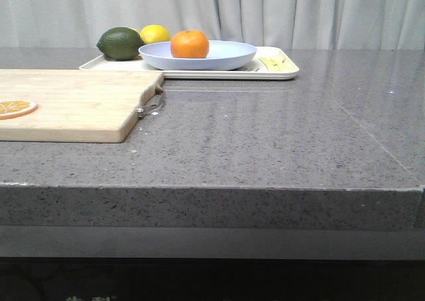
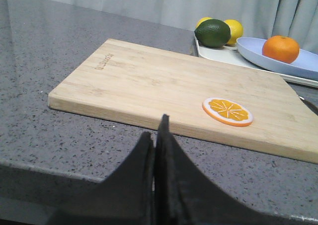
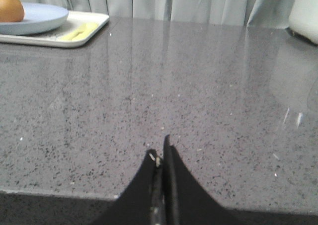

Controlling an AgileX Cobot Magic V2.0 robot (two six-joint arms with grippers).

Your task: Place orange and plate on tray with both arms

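The orange (image 1: 190, 44) already sits in the plate (image 1: 226, 56) on the tray (image 1: 282, 71), and both the left gripper (image 2: 155, 135) and the right gripper (image 3: 160, 153) are clenched on nothing, so a further reach risks only knocking the orange out.

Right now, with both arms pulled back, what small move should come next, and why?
Probably none beyond holding both arms back: the orange sits in the plate, and the plate rests on the tray. The left gripper and right gripper are shut and empty, near the table's front edge.
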